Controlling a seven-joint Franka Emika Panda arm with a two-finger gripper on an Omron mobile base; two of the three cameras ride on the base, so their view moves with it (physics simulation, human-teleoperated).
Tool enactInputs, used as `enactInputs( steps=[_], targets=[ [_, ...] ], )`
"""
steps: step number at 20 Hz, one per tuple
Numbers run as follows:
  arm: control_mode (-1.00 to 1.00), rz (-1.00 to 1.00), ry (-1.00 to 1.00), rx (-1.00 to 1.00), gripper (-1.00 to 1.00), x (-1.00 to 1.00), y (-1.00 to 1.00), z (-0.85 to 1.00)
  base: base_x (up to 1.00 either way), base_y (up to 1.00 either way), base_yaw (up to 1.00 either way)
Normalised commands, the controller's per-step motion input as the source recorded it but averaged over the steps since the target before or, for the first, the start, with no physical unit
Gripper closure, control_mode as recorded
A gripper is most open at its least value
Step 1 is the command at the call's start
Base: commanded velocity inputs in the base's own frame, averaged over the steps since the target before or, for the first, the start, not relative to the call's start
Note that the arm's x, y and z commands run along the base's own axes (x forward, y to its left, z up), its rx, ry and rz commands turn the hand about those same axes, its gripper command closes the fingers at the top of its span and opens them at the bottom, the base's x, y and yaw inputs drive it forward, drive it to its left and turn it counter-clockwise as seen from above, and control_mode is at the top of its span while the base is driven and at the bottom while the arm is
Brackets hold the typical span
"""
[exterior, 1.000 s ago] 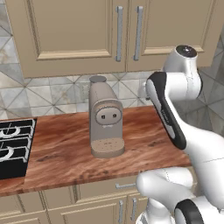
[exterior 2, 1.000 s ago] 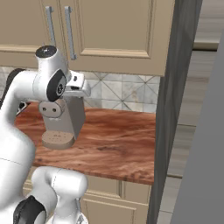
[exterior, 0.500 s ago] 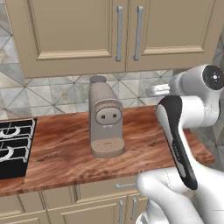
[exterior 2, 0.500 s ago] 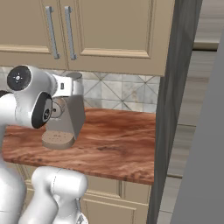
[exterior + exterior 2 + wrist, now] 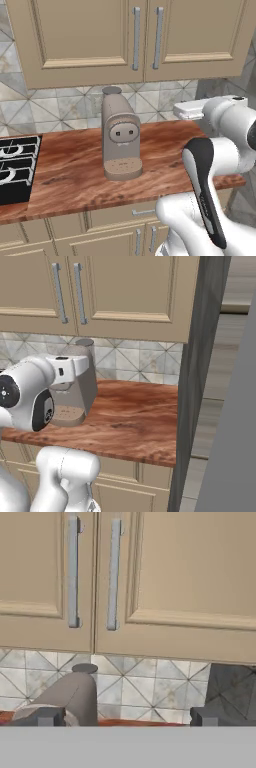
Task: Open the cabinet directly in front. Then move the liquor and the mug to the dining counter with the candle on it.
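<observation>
Tiled backsplash (image 5: pixel 150 682) (part hidden), cabinet (image 5: pixel 165 577) shut.

Cabinet (image 5: pixel 145 37): beige wall unit, two recessed-panel doors, both shut, mounted above the tiled backsplash. Two long vertical silver bar handles sit side by side either side of the centre seam between the doors; in the hand view the seam runs just left of centre, with the lower ends of both handles stopping just above the doors' bottom rail. Door faces flush, no gap at the seam.
</observation>
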Motion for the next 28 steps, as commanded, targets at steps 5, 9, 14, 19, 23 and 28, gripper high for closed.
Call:
enactInputs(
  steps=[5,9,14,19,23,28],
  targets=[
    [-1.00,0.00,-0.25,0.00,-1.00,0.00,0.03,0.46,0.00,0.00,0.00],
    [-1.00,0.00,-0.18,0.00,-1.00,0.22,0.06,0.69,0.00,0.00,0.00],
    [-1.00,0.00,-0.08,0.00,-1.00,0.59,0.07,0.53,0.00,0.00,0.00],
    [-1.00,0.00,-0.01,0.00,-1.00,0.79,0.04,0.31,0.00,0.00,0.00],
    [-1.00,0.00,0.05,0.02,-1.00,0.54,0.00,0.00,0.00,0.00,0.00],
    [-1.00,0.00,0.00,0.00,-1.00,0.04,0.04,0.00,0.00,0.00,0.00]
  ],
)
